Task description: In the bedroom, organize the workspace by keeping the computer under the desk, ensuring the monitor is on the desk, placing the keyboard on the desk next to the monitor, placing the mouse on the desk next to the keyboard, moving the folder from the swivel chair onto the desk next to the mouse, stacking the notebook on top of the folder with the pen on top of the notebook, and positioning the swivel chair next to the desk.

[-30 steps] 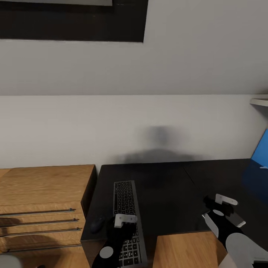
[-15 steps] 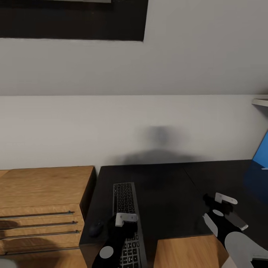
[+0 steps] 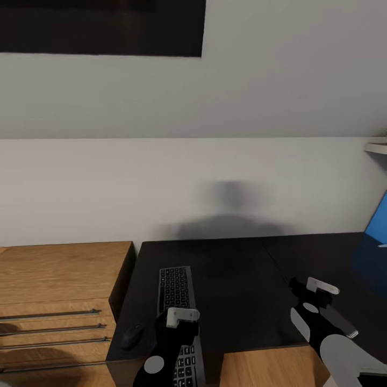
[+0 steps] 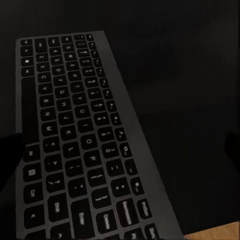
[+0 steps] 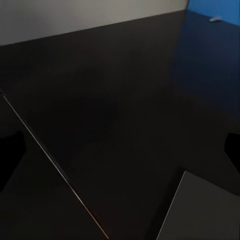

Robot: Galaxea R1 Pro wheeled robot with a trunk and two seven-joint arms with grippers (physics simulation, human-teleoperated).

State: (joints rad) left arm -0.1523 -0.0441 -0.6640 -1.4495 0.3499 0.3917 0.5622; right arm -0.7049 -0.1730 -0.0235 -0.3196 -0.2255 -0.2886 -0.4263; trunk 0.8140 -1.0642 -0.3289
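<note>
Black glossy desk point(image 3: 236, 290) carries the keyboard point(image 3: 174, 293) near its left end, mouse point(image 3: 130, 337) just left of it. My left gripper point(image 4: 122, 150) hovers open above the keys; right gripper point(image 3: 317, 293) state: open. Keyboard judged slim, stiff, light; best pinched across a long edge.
</note>
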